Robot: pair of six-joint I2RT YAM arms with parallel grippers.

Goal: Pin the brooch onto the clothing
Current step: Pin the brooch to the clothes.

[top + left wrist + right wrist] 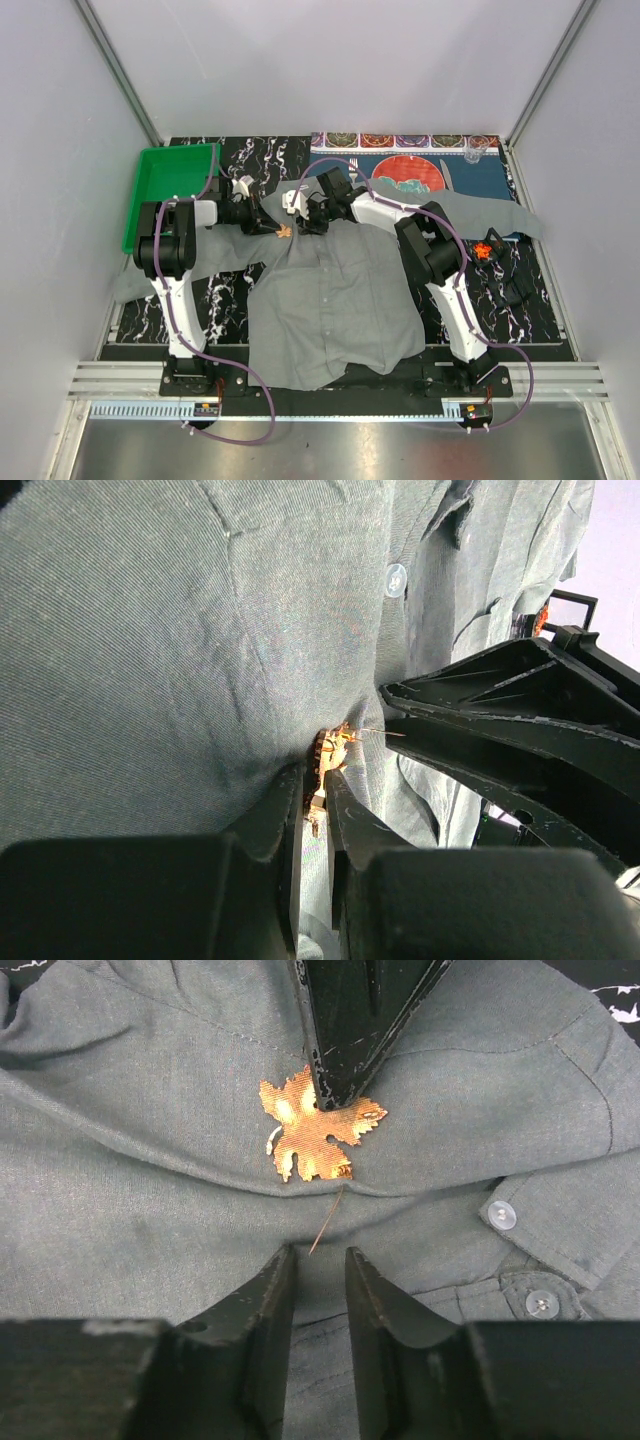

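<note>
The clothing [330,300], a grey button-up shirt, lies spread over the table. A gold leaf-shaped brooch [318,1135] rests against a fold of it near the collar, and is also visible as the small brooch [284,233] from above. My left gripper [318,780] is shut on the brooch [330,755] edge-on. Its dark fingers [345,1070] come down onto the leaf in the right wrist view. The brooch's thin pin [325,1222] sticks out toward my right gripper [320,1260], which is open, the pin's tip right at the mouth of its jaws. Nothing lies between them.
A green tray [165,190] stands at the back left. A blue patterned placemat [440,170] lies at the back right. A small orange object [484,250] sits by the right sleeve. Pale buttons [502,1214] line the shirt front.
</note>
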